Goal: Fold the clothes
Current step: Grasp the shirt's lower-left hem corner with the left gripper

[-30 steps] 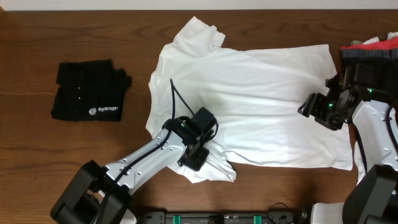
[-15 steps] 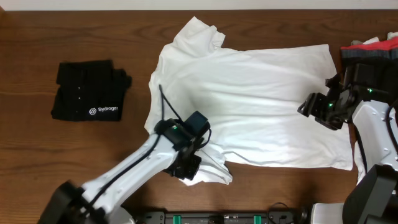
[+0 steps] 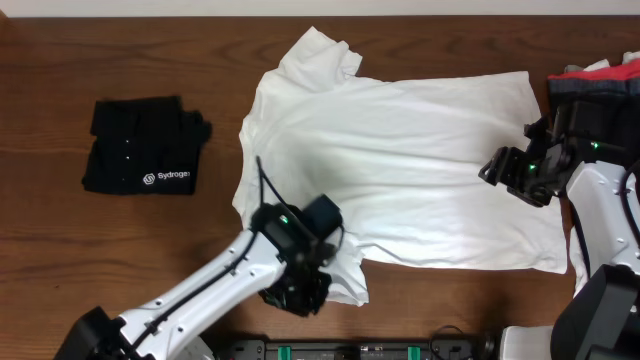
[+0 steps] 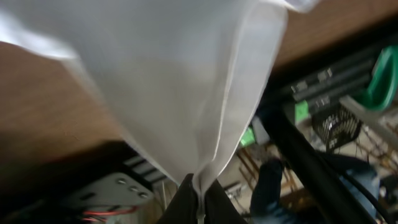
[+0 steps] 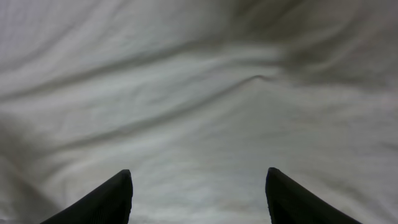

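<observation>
A plain white T-shirt (image 3: 400, 160) lies spread across the middle of the brown table, neck side to the left. My left gripper (image 3: 297, 292) is shut on the near left sleeve, close to the table's front edge. In the left wrist view the white fabric (image 4: 186, 87) hangs taut from my left gripper (image 4: 200, 199) and funnels down between the two black fingers (image 4: 180, 205). My right gripper (image 3: 500, 168) hovers open over the shirt's right hem. The right wrist view is filled with wrinkled white cloth (image 5: 199, 93) between the spread fingertips (image 5: 115, 193), with nothing gripped.
A folded black shirt (image 3: 142, 146) with white lettering lies at the left of the table. A pile of red and dark clothes (image 3: 600, 85) sits at the far right edge. A black rail (image 3: 360, 348) runs along the table's front edge.
My left gripper closed on the shirt's near sleeve and pulled it toward the front edge, bunching the fabric. The right gripper stayed nearly in place.
</observation>
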Motion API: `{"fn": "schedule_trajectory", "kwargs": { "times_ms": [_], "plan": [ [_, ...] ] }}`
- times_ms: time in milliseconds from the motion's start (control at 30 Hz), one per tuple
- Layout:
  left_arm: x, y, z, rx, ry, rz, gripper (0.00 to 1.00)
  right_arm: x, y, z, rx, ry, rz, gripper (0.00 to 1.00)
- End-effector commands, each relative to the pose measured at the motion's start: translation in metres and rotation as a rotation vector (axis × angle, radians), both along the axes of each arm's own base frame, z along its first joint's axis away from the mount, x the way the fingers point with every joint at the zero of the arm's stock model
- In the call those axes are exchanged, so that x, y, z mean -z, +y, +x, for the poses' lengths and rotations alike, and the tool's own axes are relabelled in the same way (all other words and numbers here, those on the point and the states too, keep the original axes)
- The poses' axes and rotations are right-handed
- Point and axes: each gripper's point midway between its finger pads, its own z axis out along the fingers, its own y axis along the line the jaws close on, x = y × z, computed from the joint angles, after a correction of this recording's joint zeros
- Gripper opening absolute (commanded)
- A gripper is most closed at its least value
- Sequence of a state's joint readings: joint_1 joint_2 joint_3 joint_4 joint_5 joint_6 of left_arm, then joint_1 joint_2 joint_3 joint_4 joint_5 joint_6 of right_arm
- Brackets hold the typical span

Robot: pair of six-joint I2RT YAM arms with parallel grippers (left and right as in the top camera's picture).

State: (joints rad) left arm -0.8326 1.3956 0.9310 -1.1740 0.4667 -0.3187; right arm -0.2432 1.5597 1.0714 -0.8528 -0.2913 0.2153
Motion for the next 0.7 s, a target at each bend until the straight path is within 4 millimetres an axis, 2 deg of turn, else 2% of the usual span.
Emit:
{"fn": "schedule_trajectory", "kwargs": {
  "times_ms": [0,67,100,133,200,333,433,533,600,667],
  "plan": [
    [-0.003,-0.009,-0.018,0.021,0.035,0.003,0.06,-0.003,0.001,0.002,-0.020,-0.014,-0.010,0.67],
    [0.000,-0.005,-0.017,0.016,0.003,0.050,0.09,-0.003,0.001,0.003,-0.020,-0.016,-0.011,0.67],
    [0.002,-0.004,-0.016,0.007,-0.011,0.070,0.22,-0.003,0.001,0.003,-0.020,-0.016,-0.011,0.67],
    [0.003,-0.002,-0.015,0.002,-0.021,0.081,0.29,-0.003,0.001,0.003,-0.020,-0.016,-0.011,0.67],
    [0.003,0.000,-0.013,0.002,-0.031,0.094,0.31,-0.003,0.001,0.003,-0.020,-0.016,-0.011,0.68],
    [0.007,0.012,-0.006,0.009,-0.084,0.158,0.41,-0.003,0.001,0.003,-0.020,-0.016,-0.011,0.68],
    [0.010,0.029,0.009,-0.005,-0.167,0.251,0.44,-0.003,0.001,0.003,-0.020,-0.015,-0.010,0.68],
    [0.011,0.045,0.027,-0.031,-0.266,0.339,0.55,-0.003,0.001,0.003,-0.020,-0.015,-0.010,0.68],
    [0.014,0.051,0.038,-0.070,-0.319,0.376,0.61,-0.003,0.001,0.002,-0.020,-0.014,-0.010,0.68],
    [0.022,0.048,0.044,-0.103,-0.339,0.357,0.62,-0.003,0.002,0.002,-0.020,-0.012,-0.010,0.68]
  ]
}}
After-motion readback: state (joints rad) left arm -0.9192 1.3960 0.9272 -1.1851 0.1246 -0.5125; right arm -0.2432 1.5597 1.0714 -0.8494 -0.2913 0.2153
